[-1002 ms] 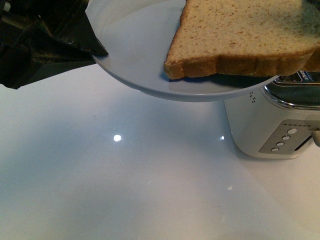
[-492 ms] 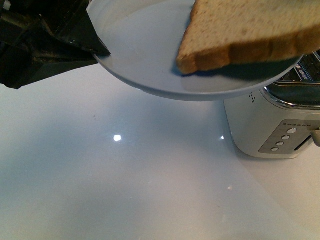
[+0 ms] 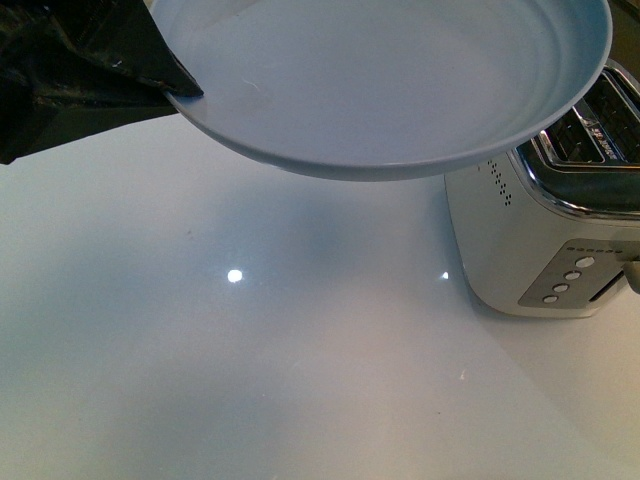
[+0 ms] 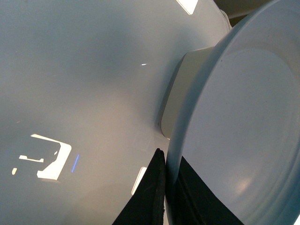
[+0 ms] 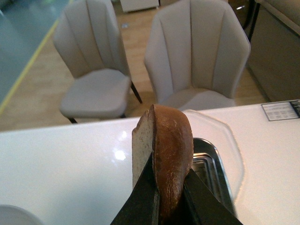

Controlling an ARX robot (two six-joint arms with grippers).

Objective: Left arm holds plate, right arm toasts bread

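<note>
The pale blue plate (image 3: 400, 90) hangs empty above the white table, partly in front of the toaster. My left gripper (image 3: 185, 92) is shut on its left rim. In the left wrist view the black fingers (image 4: 154, 197) pinch the plate (image 4: 243, 122) rim between them. The bread (image 5: 171, 140) shows only in the right wrist view, edge-on with its brown crust facing the camera. My right gripper (image 5: 169, 178) is shut on it, above the toaster's open slot (image 5: 208, 164). Neither the bread nor the right gripper appears in the front view.
A white and chrome toaster (image 3: 530, 250) with side buttons stands at the table's right. The glossy white table (image 3: 250, 380) stretches in front and to the left. Two beige chairs (image 5: 197, 61) stand beyond the table's far edge.
The bread slice has been lifted off the plate and out of the front view. The plate now sits empty and a little higher in the frame.
</note>
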